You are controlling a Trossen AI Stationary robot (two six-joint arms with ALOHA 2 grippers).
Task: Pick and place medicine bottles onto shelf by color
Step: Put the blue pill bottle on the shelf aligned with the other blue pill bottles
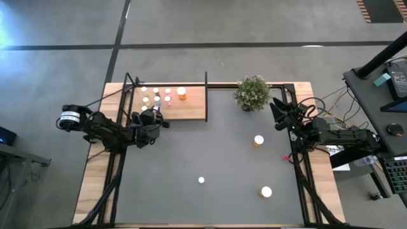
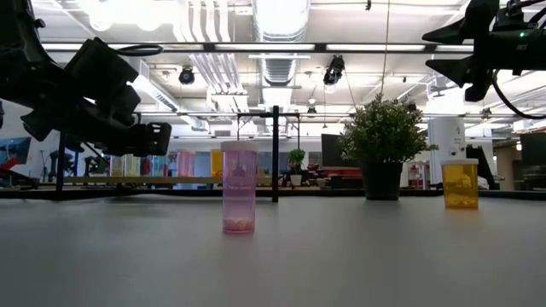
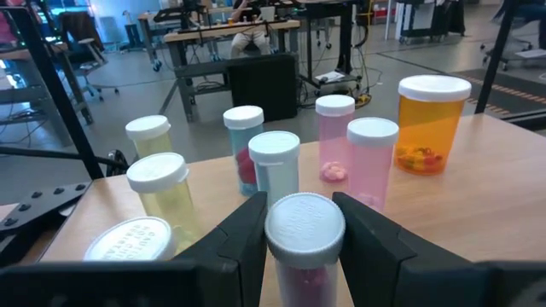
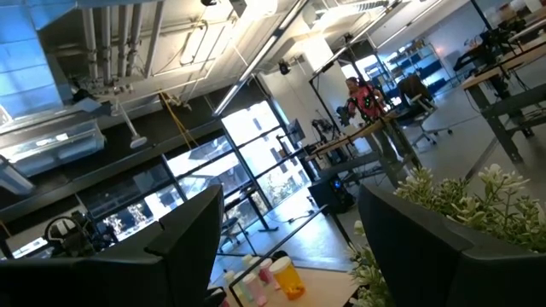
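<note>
Fingers of the left gripper (image 3: 304, 234) are clamping a blue bottle (image 3: 304, 247) at the shelf (image 1: 191, 108), lining it up in front of the blue ones, apparently matching colour. Right gripper (image 4: 290, 230) is waiting spread wide by the plant (image 1: 252, 93).

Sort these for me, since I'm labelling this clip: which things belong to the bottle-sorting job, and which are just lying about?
Job:
- shelf
- bottles on it, including the big orange bottle
- blue bottle in the left gripper
- three loose bottles on the table

Lying about:
- potted plant
</note>
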